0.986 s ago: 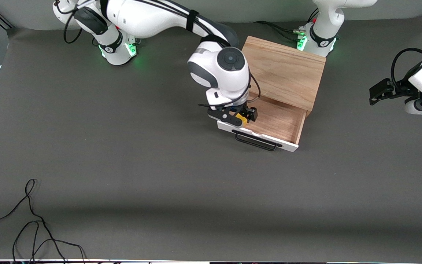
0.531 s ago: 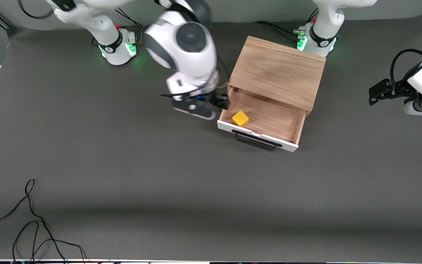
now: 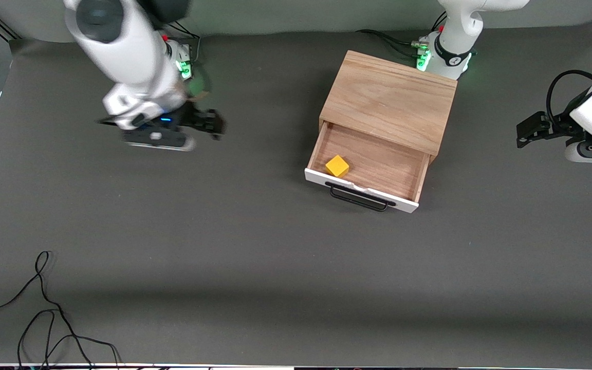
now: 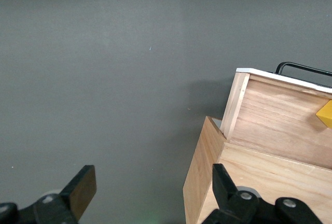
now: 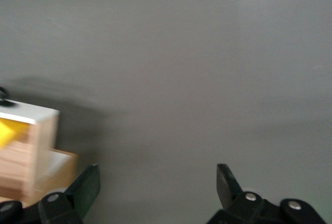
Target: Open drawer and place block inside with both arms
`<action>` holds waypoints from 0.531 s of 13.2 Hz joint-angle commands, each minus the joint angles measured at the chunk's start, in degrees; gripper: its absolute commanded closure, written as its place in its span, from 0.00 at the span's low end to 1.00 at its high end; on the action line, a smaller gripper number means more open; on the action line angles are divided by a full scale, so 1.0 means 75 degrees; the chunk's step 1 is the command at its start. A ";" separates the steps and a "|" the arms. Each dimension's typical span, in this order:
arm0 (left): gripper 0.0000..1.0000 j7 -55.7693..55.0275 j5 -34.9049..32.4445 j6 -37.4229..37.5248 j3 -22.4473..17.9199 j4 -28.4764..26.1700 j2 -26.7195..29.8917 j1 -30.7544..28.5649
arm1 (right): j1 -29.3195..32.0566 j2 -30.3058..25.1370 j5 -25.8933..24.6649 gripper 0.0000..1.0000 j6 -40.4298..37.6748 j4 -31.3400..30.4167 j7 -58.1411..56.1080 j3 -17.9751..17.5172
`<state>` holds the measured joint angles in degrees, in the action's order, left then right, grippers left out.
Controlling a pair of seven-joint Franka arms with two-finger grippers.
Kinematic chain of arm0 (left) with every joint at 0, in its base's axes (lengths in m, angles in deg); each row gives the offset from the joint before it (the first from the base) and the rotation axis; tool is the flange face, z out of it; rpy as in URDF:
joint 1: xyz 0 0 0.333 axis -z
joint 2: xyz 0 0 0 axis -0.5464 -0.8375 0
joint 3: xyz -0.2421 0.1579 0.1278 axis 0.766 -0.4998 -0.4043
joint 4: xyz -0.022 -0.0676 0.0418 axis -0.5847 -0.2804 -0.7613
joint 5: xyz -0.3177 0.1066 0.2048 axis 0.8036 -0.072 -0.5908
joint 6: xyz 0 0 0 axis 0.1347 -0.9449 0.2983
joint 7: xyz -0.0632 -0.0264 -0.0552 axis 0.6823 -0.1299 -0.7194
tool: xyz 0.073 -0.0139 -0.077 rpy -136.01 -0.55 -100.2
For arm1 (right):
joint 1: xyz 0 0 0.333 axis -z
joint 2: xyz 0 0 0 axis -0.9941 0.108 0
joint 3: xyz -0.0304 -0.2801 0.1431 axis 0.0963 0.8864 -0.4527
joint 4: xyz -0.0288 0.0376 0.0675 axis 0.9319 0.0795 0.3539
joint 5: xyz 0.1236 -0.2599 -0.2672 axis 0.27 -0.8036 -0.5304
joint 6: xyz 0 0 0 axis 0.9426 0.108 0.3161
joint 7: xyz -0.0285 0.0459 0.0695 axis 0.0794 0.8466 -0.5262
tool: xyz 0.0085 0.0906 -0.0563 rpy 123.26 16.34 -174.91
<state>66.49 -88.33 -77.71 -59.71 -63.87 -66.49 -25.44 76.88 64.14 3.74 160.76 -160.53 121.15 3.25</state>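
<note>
The drawer (image 3: 384,167) of the light oak box (image 3: 393,97) stands pulled out, its white front and black bar handle (image 3: 360,199) facing the front camera. The small yellow block (image 3: 337,166) lies inside it, in the corner by the white front toward the right arm's end. My right gripper (image 3: 207,124) hangs open and empty over bare table, well clear of the box, toward the right arm's base. The right wrist view shows its open gripper (image 5: 155,180) with the drawer (image 5: 31,130) and block (image 5: 6,130) at the edge. My left gripper (image 3: 523,131) waits open at the left arm's end; the left wrist view shows the gripper (image 4: 151,178) beside the box (image 4: 249,182).
A loose black cable (image 3: 44,308) lies on the dark grey table near the front camera at the right arm's end. Both green-lit arm bases (image 3: 442,56) stand along the table's edge farthest from the front camera, with cables by them.
My right gripper has let go of the block in the drawer, lifted out and swung away toward the right arm's end. The block stays in the drawer. The left arm has barely moved.
</note>
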 commanded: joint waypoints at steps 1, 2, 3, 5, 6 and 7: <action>0.00 -0.0022 -0.0109 0.0113 -0.0078 0.0079 -0.0013 0.0124 | 0.1130 -0.0667 0.0259 0.01 -0.0480 -0.0422 -0.1658 0.0000; 0.00 -0.0011 -0.0109 0.0113 -0.0078 0.0079 -0.0013 0.0124 | 0.1366 -0.0715 0.0236 0.01 -0.0574 -0.0410 -0.1999 0.0105; 0.00 -0.0022 -0.0109 0.0113 -0.0078 0.0079 -0.0013 0.0124 | 0.1334 -0.0727 0.0201 0.01 -0.0587 -0.0399 -0.2373 0.0512; 0.00 -0.0022 -0.0109 0.0113 -0.0078 0.0079 -0.0001 0.0112 | 0.1240 -0.0669 0.0166 0.01 -0.0517 -0.0317 -0.3089 0.1298; 0.00 -0.0022 -0.0109 0.0113 -0.0078 0.0079 -0.0001 0.0124 | 0.1158 -0.0553 0.0154 0.01 -0.0517 -0.0073 -0.3347 0.1603; 0.00 -0.0022 -0.0097 0.0113 -0.0078 0.0079 -0.0001 0.0136 | 0.1030 -0.0261 0.0119 0.01 -0.0540 0.0370 -0.3663 0.2000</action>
<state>66.49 -88.35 -77.71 -59.73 -63.87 -66.50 -25.41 86.66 60.18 4.02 156.75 -161.63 97.84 13.81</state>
